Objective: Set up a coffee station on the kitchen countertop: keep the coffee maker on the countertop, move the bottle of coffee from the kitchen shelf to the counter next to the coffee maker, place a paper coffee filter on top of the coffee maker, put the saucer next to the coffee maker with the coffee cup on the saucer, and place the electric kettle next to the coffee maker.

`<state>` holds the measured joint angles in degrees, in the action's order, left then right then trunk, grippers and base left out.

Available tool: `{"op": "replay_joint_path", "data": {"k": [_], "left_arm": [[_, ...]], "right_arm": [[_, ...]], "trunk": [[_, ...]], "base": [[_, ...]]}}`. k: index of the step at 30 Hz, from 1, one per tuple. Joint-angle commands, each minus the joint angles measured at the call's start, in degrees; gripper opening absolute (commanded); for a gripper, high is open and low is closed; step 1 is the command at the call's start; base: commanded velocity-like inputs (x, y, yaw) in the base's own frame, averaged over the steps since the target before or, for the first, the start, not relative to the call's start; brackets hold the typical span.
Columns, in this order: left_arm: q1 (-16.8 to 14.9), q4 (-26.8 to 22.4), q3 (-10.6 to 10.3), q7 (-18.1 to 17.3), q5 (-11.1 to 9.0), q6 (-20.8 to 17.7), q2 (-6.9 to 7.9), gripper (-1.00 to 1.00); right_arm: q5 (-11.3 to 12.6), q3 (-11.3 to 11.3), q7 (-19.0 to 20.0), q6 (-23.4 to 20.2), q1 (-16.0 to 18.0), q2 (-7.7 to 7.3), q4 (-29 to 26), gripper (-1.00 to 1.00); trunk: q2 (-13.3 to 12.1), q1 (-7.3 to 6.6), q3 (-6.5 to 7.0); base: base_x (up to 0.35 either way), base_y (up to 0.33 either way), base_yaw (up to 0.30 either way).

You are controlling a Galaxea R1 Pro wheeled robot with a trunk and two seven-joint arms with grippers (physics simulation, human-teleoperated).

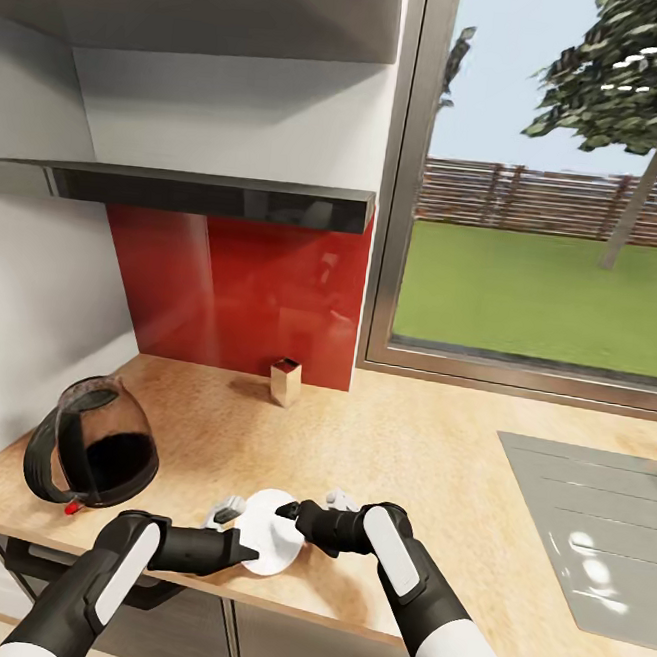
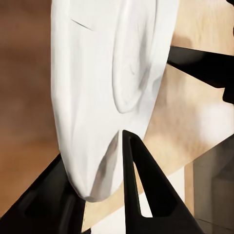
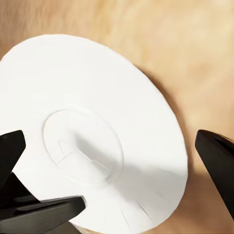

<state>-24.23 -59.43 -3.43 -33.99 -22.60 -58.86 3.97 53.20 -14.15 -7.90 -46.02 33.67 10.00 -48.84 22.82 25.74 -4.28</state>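
Note:
The white saucer (image 1: 270, 536) hangs tilted just above the light wood countertop (image 1: 407, 447), near its front edge. My left gripper (image 1: 246, 554) is shut on the saucer's near rim; in the left wrist view the saucer (image 2: 97, 87) is pinched between the black fingers (image 2: 141, 185). My right gripper (image 1: 287, 512) is open at the saucer's far rim, and its fingers (image 3: 217, 161) stand wide apart over the saucer (image 3: 97, 122). The dark glass electric kettle (image 1: 92, 441) leans at the counter's left end, red switch toward the front. The coffee maker and coffee bottle are out of view.
A small brown carton (image 1: 285, 381) stands by the red backsplash (image 1: 242, 290). There are two small white pieces beside the saucer; I cannot tell what they are. The grey sink (image 1: 590, 535) is inset at right, under a window. A dark hood (image 1: 191, 193) overhangs the counter.

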Motion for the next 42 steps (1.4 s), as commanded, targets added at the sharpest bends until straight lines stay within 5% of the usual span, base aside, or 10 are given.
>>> {"op": "replay_joint_path", "data": {"k": [1, 12, 19, 23, 26, 30, 38, 39, 42], "left_arm": [[0.0, 0.0, -0.1, -0.3, 2.7, 0.5, 0.06, -1.00], [-0.2, 0.0, 0.0, -0.3, 2.6, 0.4, 0.53, -1.00], [-0.9, -0.1, 6.1, -0.4, 2.6, 0.4, 2.13, -1.00], [-2.2, -0.1, 7.0, -0.7, 2.5, 0.3, 6.36, -1.00], [-3.1, -0.1, 7.0, -0.8, 1.0, 0.3, 7.46, -1.00], [-3.2, -0.1, 6.8, -0.8, -1.0, 0.3, 7.61, -1.00], [-3.1, -1.0, 6.5, -0.8, -5.5, 0.3, 7.55, -1.00], [-3.2, -1.0, 6.4, -0.7, -5.6, 0.5, 6.65, -1.00], [-3.2, -1.0, 6.5, -0.7, -5.7, 0.6, 6.47, -1.00]], "right_arm": [[0.0, -0.1, -0.7, -0.2, 0.0, 0.00, 0.0, 1.00], [0.1, 0.0, -0.7, -0.2, 0.0, 0.00, -1.2, 1.00], [0.1, 1.1, -0.8, -0.2, 0.1, 0.00, -4.6, 1.00], [-0.1, 5.6, -0.9, -0.2, 0.1, 0.00, -8.1, 1.00], [-0.2, 10.0, -0.7, -0.1, 0.1, 0.00, -14.0, 1.00], [-0.9, 10.6, -0.5, 0.0, 0.1, -2.64, -18.1, 1.00], [-6.1, 10.2, -0.6, 0.0, 0.1, -3.99, -29.6, 1.00], [-6.3, 10.3, -0.6, 0.0, 0.1, -6.23, -33.0, 1.00], [-6.2, 10.4, -0.6, 0.0, 0.1, -7.67, -33.3, 1.00]], "trunk": [[0.1, 0.05, -0.15], [0.1, 0.05, -0.15], [0.1, 0.05, -0.15], [0.1, 0.05, -0.15], [0.1, 0.05, -0.15], [0.1, 0.05, -0.15], [0.1, 0.05, -0.15], [0.1, 0.05, -0.15], [0.1, 0.05, -0.15]], "base": [[0.000, 0.000, 0.000], [0.000, 0.000, 0.000], [0.000, 0.000, 0.000], [0.000, 0.000, 0.000], [0.000, 0.000, 0.000], [0.000, 0.000, 0.000], [0.000, 0.000, 0.000], [-0.195, 0.000, 0.000], [-0.277, 0.000, 0.000]]}}
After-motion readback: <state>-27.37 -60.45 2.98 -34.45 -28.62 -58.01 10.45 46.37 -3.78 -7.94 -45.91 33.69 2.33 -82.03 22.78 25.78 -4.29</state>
